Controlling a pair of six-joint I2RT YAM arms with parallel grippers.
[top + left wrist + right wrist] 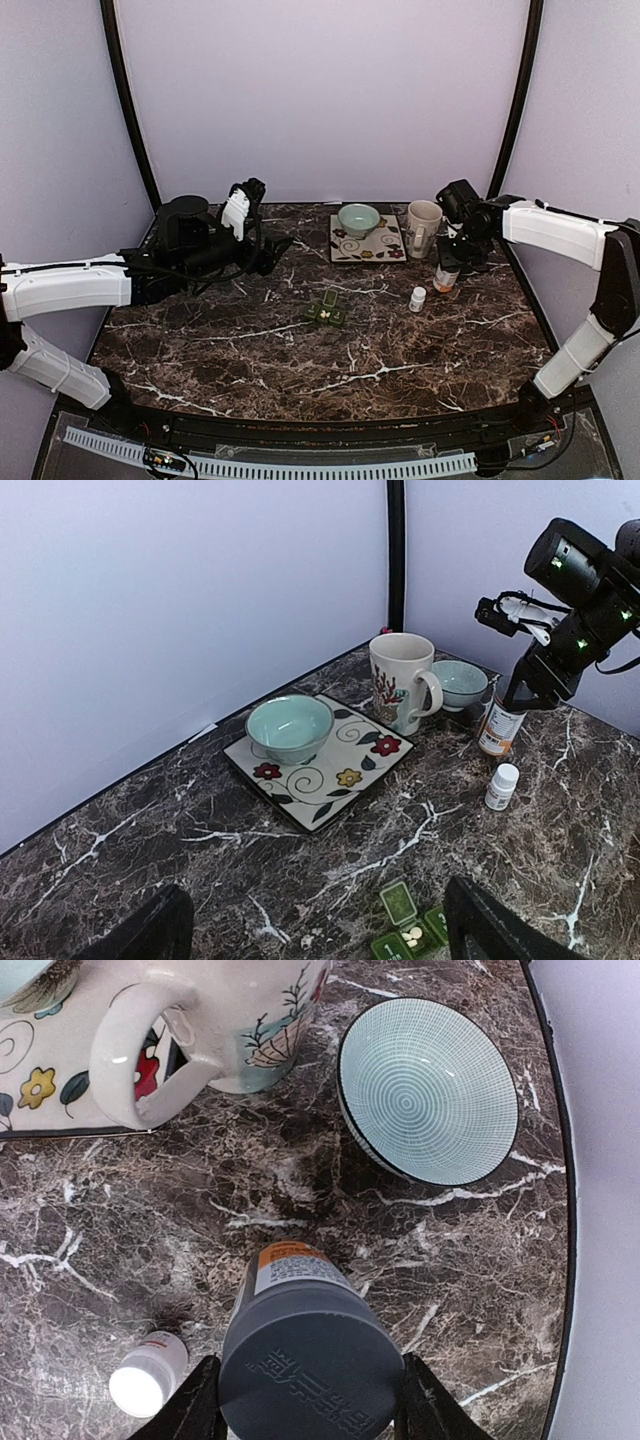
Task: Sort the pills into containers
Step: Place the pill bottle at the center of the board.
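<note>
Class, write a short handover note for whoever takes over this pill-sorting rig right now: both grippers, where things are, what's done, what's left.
Left gripper: fingers open, empty, above the table near the pill box.
Right gripper: fingers shut on the amber bottle, beside the mug.
Done: a few pills lie in one open compartment.
To do: the bottle's contents cannot be seen; probably pour more out, fill the other compartments, close the lids.
</note>
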